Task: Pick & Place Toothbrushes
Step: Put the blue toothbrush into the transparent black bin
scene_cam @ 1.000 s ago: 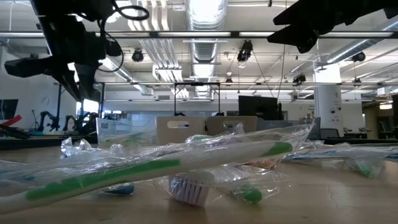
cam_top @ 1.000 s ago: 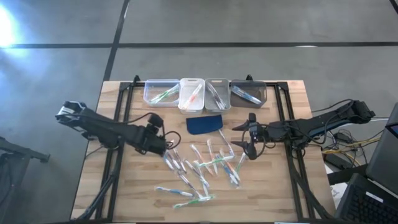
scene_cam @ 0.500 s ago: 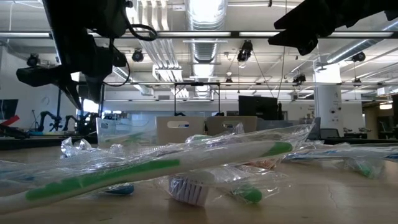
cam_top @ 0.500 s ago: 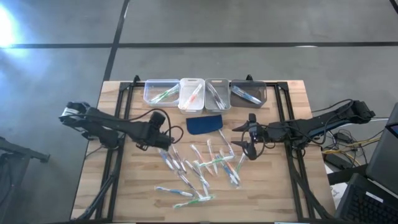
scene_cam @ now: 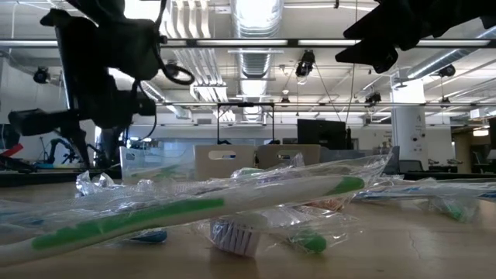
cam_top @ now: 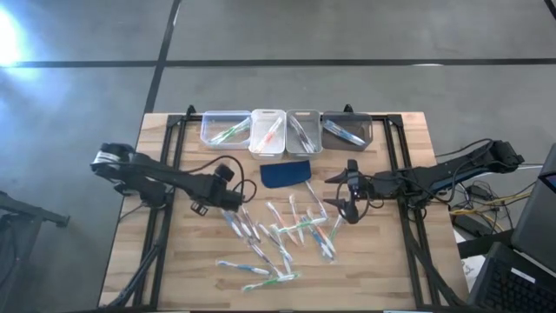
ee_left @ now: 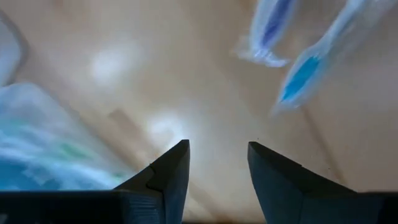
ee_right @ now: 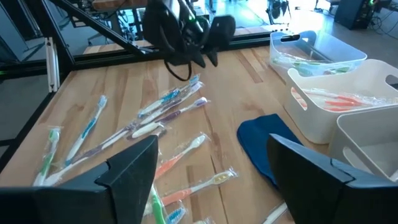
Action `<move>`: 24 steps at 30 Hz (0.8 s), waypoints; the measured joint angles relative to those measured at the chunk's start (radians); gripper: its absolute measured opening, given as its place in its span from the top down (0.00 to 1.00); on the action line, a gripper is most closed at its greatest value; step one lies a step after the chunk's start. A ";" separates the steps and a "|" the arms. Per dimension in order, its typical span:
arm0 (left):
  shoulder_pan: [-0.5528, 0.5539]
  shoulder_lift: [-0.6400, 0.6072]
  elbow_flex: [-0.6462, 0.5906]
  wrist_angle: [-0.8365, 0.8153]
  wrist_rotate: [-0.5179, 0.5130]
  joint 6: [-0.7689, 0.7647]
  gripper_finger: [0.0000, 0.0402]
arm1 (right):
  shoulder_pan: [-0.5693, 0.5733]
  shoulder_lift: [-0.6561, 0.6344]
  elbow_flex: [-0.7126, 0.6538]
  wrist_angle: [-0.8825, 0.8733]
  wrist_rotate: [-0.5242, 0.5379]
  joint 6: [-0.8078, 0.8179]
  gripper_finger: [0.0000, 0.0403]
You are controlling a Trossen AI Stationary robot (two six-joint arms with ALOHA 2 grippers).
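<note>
Mostly unsorted: toothbrushes (cam_top: 282,235) lie scattered on the tabletop (cam_top: 174,269), few in the bins (cam_top: 287,130). Left gripper (cam_top: 233,200), fingers apart and empty, hovers beside them; right gripper (cam_top: 346,195), fingers wide and empty, waits nearby.

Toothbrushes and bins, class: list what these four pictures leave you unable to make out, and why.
- Toothbrushes, high view: too small to count or tell which overlap.
- Darkest bin, high view: contents too small to count.
- Toothbrushes, left wrist view: blurred; only colour accents show.
- Low view: wrapped green toothbrush in front hides the pile behind.
</note>
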 joint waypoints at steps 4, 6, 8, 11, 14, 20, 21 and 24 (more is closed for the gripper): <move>-0.004 0.020 -0.022 0.044 0.079 -0.005 0.58 | 0.000 0.000 0.000 0.000 0.000 -0.001 0.24; -0.005 0.024 -0.022 0.046 0.085 -0.009 0.58 | 0.000 0.000 0.000 0.000 0.000 0.000 0.22; -0.005 0.024 -0.022 0.044 0.086 -0.011 0.58 | 0.000 0.000 0.000 0.002 0.000 0.000 0.21; -0.005 0.024 -0.021 0.044 0.132 -0.014 0.58 | 0.000 0.000 -0.003 0.003 0.000 0.000 0.19; -0.006 0.024 -0.021 0.052 0.192 -0.021 0.58 | 0.000 0.000 -0.004 0.003 0.000 0.000 0.17; -0.007 0.024 -0.021 0.099 0.213 -0.019 0.58 | 0.000 0.000 -0.004 0.003 0.000 0.000 0.13; -0.007 0.024 -0.021 0.113 0.213 -0.016 0.58 | 0.000 0.000 -0.004 0.003 0.000 0.000 0.12; -0.007 0.024 -0.026 0.143 0.243 -0.003 0.58 | 0.000 0.000 -0.004 0.003 0.000 0.003 0.11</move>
